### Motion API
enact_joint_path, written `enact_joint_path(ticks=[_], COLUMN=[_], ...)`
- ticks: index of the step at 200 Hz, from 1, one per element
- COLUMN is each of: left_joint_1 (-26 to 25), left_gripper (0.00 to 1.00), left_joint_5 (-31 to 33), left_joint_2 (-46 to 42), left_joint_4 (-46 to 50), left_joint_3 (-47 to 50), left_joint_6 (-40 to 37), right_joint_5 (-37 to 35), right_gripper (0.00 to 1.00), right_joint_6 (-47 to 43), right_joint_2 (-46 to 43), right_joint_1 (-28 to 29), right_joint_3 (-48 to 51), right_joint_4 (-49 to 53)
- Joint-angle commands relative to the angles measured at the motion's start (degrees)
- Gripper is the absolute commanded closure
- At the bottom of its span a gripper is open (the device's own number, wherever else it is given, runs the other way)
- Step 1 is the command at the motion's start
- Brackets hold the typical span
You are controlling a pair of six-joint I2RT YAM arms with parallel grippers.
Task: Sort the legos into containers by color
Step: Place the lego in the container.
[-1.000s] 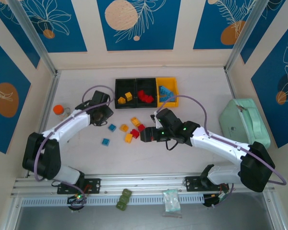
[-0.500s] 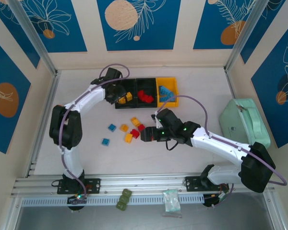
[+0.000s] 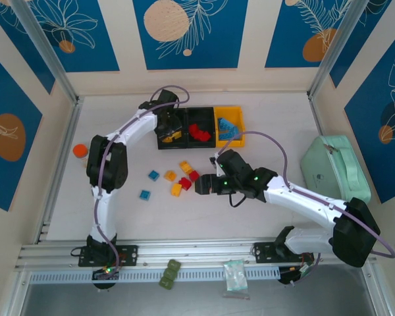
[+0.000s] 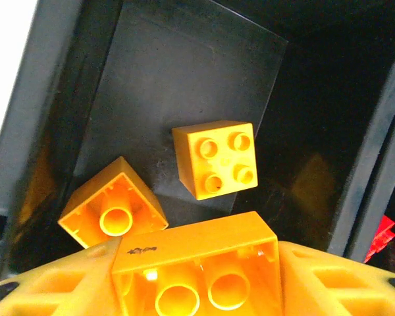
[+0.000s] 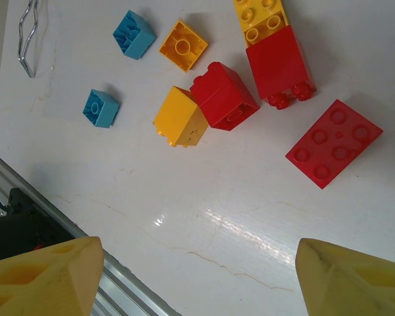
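Left gripper (image 3: 169, 130) was reached over the left black bin (image 4: 184, 72), the left end of the row of 3 bins near the far edge of the table (image 5: 250, 217). It was clamped on a yellow brick (image 4: 194, 260), hollow underside toward the wrist camera. 2 binned yellows (image 4: 215, 160) lay on that bin's floor, 1 studs-up near mid-floor and 1 tipped beside the left wall. The middle black bin (image 3: 199, 110) held reds (image 3: 199, 132), and the yellow bin (image 3: 230, 112) held blues (image 3: 226, 126). Right gripper (image 5: 194, 260) hung over mid-table with jaws wide and nothing between them. Below it lay loose reds (image 5: 224, 95), loose yellows (image 5: 180, 117) and loose blues (image 5: 100, 108), 8 bricks in the wrist view, several touching. Judged step: dropping the held yellow into the left bin. The colour match looked correct, so no re-aim to another bin seemed needed. For a clean drop the brick should sit over bare floor and well off the right-hand wall, since reds showed just beyond that wall. It should be let go low, so it cannot bounce off the 2 below into the next bin. The jaws should open fully, and the brick should be seen to fall clear of both pads. The arm should then lift straight up, to avoid hooking a wall and dragging the joined row.
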State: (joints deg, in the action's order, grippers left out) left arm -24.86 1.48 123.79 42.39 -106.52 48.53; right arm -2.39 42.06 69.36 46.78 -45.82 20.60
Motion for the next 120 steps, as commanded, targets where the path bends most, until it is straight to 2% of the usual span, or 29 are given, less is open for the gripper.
enact_joint_path(ticks=[1,39,88,120], left_joint_1=[-1.13,-1.42,-1.79,-2.62], left_gripper=[0.43,0.28,0.27,0.27], left_joint_5=[-0.62,0.91,1.39,-1.12], left_joint_2=[1.32,1.31,-2.88,-10.41], left_joint_4=[2.95,3.88,3.05,-0.95], left_joint_3=[-3.14,-3.51,-1.47,5.82], left_joint_6=[-1.45,-0.8,-1.76,-4.09], right_joint_5=[-0.2,-0.24,-1.65,-2.95], right_gripper=[0.23,0.23,0.23,0.23], right_joint_6=[0.31,0.48,0.31,-0.74], right_joint_2=[-1.51,-2.21,-4.31,-4.44], right_joint_1=[-0.37,-0.38,-0.98,-2.5], right_joint_3=[1.24,1.8,1.87,0.37], right_joint_4=[1.15,1.2,2.75,5.78])
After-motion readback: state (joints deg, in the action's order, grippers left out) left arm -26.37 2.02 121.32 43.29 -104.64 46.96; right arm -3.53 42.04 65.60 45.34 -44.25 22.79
